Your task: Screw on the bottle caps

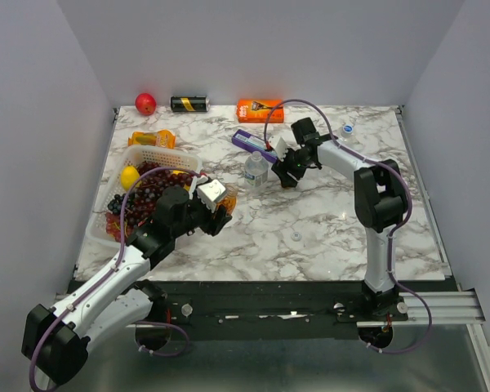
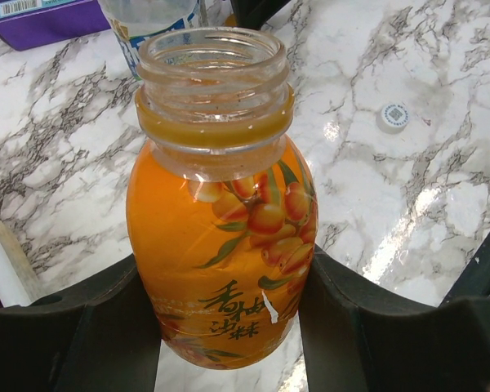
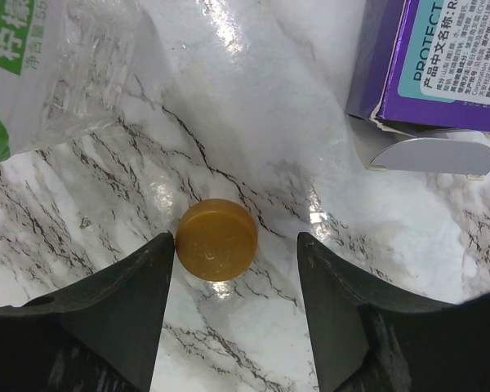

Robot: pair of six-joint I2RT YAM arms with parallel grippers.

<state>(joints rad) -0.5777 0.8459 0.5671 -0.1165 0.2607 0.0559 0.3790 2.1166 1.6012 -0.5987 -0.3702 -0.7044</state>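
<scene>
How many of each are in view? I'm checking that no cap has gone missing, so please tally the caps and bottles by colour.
orange cap: 1
blue cap: 1
whitish cap: 1
orange bottle: 1
clear bottle: 1
Total: 5 (3 caps, 2 bottles in view)

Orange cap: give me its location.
Right wrist view: the orange cap lies on the table between the open fingers of the right gripper, near the clear bottle and purple box.

Bright overhead light glares off the marble table [image 3: 253,106]; close-ups sharp.
</scene>
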